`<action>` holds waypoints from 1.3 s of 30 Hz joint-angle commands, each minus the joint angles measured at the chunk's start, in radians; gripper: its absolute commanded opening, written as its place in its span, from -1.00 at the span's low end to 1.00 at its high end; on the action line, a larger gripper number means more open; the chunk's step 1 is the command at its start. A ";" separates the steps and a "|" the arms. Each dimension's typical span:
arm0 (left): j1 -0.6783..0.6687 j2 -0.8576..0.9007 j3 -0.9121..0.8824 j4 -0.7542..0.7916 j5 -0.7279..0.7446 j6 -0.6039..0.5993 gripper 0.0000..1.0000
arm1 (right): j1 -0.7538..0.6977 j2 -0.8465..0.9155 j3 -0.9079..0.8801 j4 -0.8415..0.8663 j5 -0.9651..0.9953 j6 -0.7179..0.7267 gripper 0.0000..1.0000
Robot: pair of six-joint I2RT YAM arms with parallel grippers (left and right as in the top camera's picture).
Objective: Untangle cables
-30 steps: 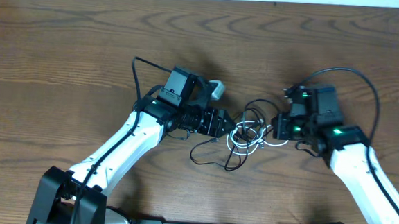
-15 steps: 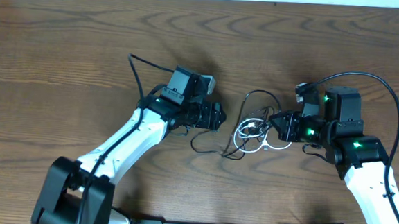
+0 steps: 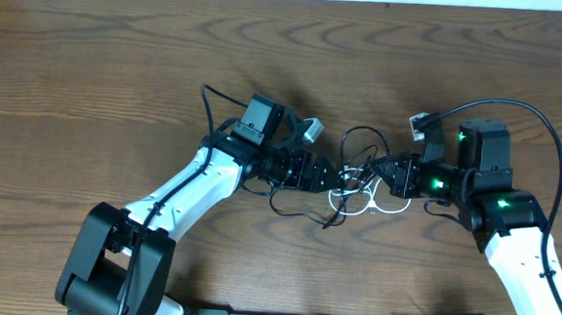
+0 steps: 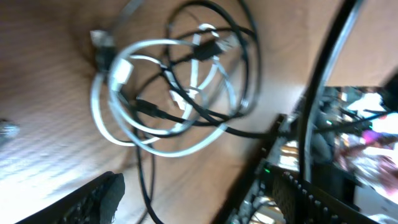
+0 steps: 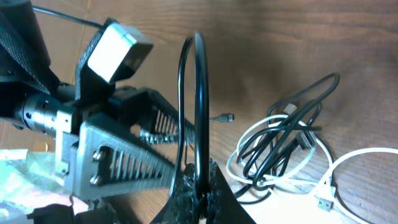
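The cables (image 3: 353,186) are a tangle of thin black and white cords on the table between my grippers. My right gripper (image 3: 383,172) is shut on a black cable whose loop (image 5: 194,93) rises straight up from its fingertips (image 5: 199,193) in the right wrist view; the rest of the tangle (image 5: 283,146) lies to the right there. My left gripper (image 3: 326,173) is open at the tangle's left edge. In the left wrist view the looped cords (image 4: 174,93) lie ahead of its spread fingers (image 4: 186,208), with one black strand (image 4: 146,186) running between them.
A white plug end (image 5: 323,202) lies at the tangle's near right. A black strand trails toward the front (image 3: 292,212). The left gripper's ribbed finger (image 5: 124,155) fills the left of the right wrist view. Bare wood table (image 3: 121,60) surrounds the arms.
My left gripper has moved right, up to the tangle, with its fingers open. My right gripper has risen a little, shut on the black cable.
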 commanded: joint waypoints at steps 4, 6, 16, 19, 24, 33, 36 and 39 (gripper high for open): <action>-0.034 0.007 0.003 0.007 0.064 0.000 0.61 | -0.002 -0.006 0.000 0.086 -0.101 0.025 -0.98; -0.050 0.007 0.003 0.007 0.016 0.002 0.61 | -0.002 -0.006 0.000 0.117 -0.148 0.025 -0.98; -0.089 0.007 0.003 0.060 -0.124 0.002 0.61 | -0.002 -0.006 0.000 0.148 -0.314 0.024 -0.98; -0.089 0.007 0.003 0.062 -0.191 -0.002 0.61 | -0.002 -0.006 0.000 0.148 -0.336 0.024 -0.98; -0.089 0.007 0.003 0.063 -0.274 -0.002 0.61 | -0.003 -0.006 0.000 0.116 -0.166 0.029 -0.98; -0.089 0.007 0.003 0.063 -0.315 -0.002 0.61 | -0.003 0.003 -0.001 -0.331 0.957 0.443 -0.61; -0.089 0.007 0.003 0.063 -0.315 -0.002 0.61 | -0.003 0.004 -0.001 -0.381 0.966 0.442 -0.34; -0.089 0.010 0.003 0.067 -0.316 -0.002 0.62 | -0.003 0.004 -0.001 -0.406 0.950 0.442 -0.21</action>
